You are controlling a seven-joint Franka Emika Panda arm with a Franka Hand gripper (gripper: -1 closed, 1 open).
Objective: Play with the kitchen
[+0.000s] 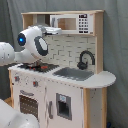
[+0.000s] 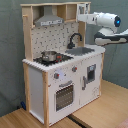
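Observation:
The kitchen (image 1: 65, 92) (image 2: 40, 85) is a white and light-wood toy unit with a grey hood (image 2: 48, 21), a black faucet (image 1: 85, 59) (image 2: 75, 40), a sink (image 1: 75, 73) (image 2: 82, 51), a small metal pot (image 2: 49, 56) on the stove, knobs and an oven door (image 2: 64, 95). The white arm reaches in at upper-shelf height. My gripper (image 1: 54, 31) (image 2: 80, 18) is up at the top section, by the microwave panel (image 1: 75, 23), well above the sink. In the first exterior view the arm's body hides the pot and much of the stove.
A dark curtain hangs behind the kitchen in both exterior views. The unit stands on a wooden floor (image 2: 100, 112). The arm's bulky white links (image 1: 15, 52) sit at the first exterior view's left and its base (image 2: 112, 37) at the second exterior view's right.

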